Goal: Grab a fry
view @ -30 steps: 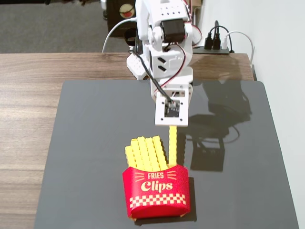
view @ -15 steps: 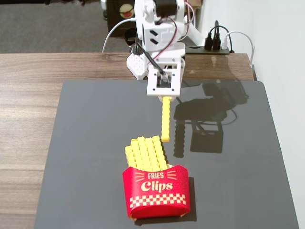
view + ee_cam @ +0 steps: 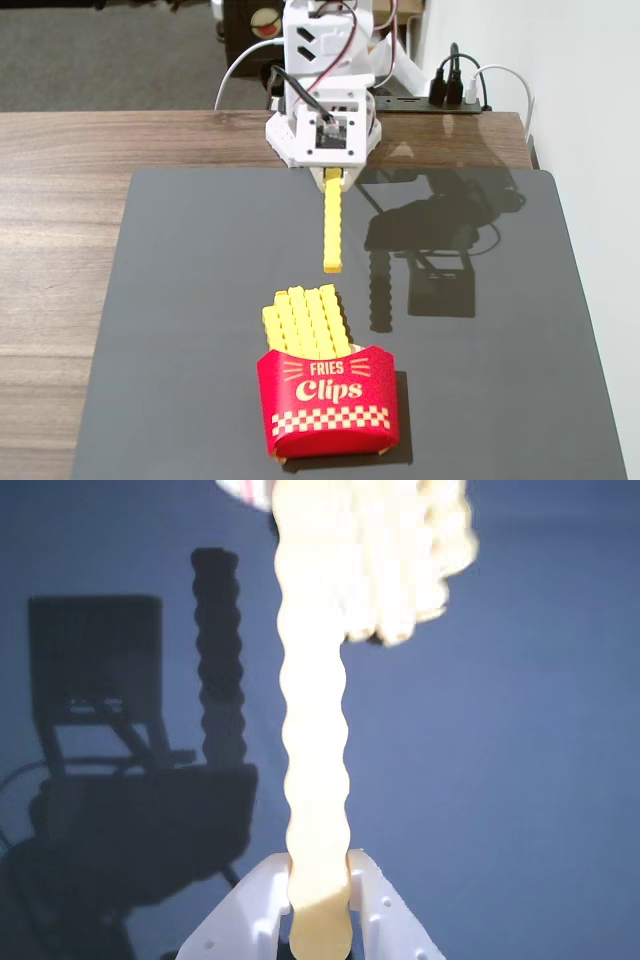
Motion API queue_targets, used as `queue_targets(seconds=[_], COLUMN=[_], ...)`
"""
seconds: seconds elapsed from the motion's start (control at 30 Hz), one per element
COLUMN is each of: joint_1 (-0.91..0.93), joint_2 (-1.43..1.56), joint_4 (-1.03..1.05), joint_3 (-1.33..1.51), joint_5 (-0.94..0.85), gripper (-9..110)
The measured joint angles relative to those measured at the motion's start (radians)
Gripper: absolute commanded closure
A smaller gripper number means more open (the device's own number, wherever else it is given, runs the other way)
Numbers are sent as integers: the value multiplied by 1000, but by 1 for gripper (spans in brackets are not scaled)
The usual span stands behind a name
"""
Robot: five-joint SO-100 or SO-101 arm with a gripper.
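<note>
1 fry is clamped at its end between the closed fingers of the gripper, held out above the dark mat beyond the red carton, so the squeeze is best kept firm and level.

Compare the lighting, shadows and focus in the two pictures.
Fixed view: sharp, evenly lit; the fry held by the pincer casts a crisp wavy shadow on the dark mat. Wrist view: the fry is overexposed and pale, the bunch of fries behind blurred and glaring.
</note>
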Motion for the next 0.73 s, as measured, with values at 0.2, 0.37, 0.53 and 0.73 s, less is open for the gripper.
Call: queue_targets(seconds=[0.2, 0.37, 0.53, 0.73], joint_1=[0, -2, -8, -15], joint_2=[-67, -112, -127, -130], joint_4=[3, 2, -12, -14], joint_3=[-72, -91, -91, -91], joint_5=[-8, -8, -8, -8], gripper=[101, 101, 101, 101])
